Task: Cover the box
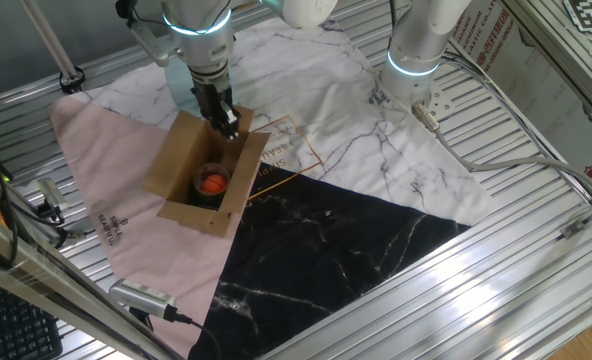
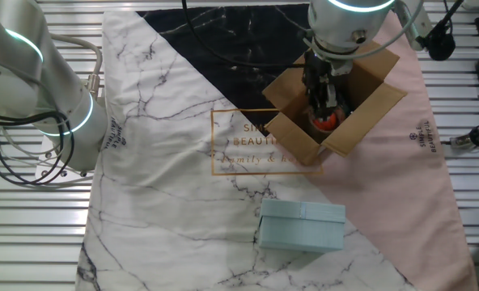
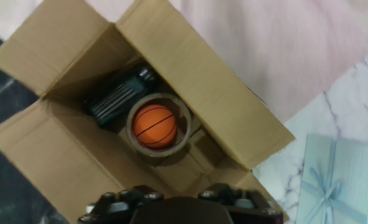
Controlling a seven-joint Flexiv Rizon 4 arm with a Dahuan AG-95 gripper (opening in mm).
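- On the cloth [image 1: 376, 130], centre-left: box [image 1: 181, 165], all flaps open, ball [image 3: 154, 125] visible inside.
- Gripper [image 1: 226, 125] over box's 1 o'clock edge; jaw width can't tell.
- Nothing closed yet; every flap left.

This is a robotics lab or test cell. The tabletop [image 1: 536, 260] is ribbed aluminium slats framed by metal rails, with a patterned cloth [image 1: 376, 130] spread over it (marble white, black and pink). Two white robot arms with glowing ring lights [image 1: 413, 65] stand on it, cables [image 1: 496, 150] trail across the slats, and a keyboard [image 1: 11, 325] sits at one edge.
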